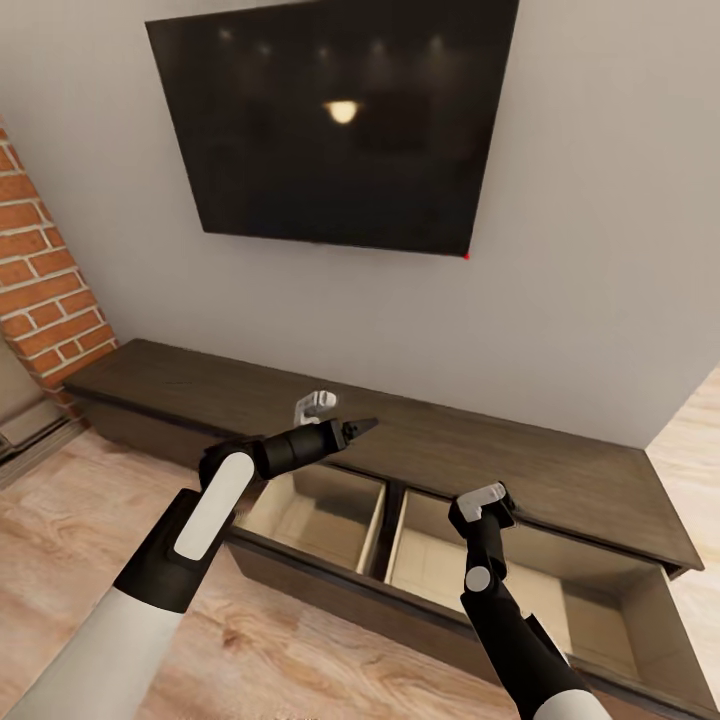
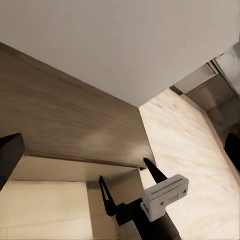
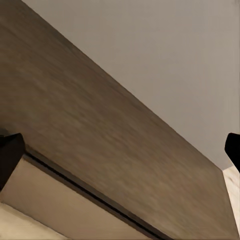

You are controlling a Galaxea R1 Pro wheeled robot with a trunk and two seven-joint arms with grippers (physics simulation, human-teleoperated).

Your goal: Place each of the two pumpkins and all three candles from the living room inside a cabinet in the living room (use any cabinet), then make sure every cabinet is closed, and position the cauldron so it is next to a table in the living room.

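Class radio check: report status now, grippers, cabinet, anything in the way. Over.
Left gripper over the cabinet top, right gripper above the open drawer, both open, empty. Visible drawer compartments bare. Nothing in the way.

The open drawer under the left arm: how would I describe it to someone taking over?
Below the wall TV runs the long dark-brown cabinet. Two drawers stand pulled out; take the tan-lined drawer nearer the brick wall, beneath the left gripper. It is the narrower one.
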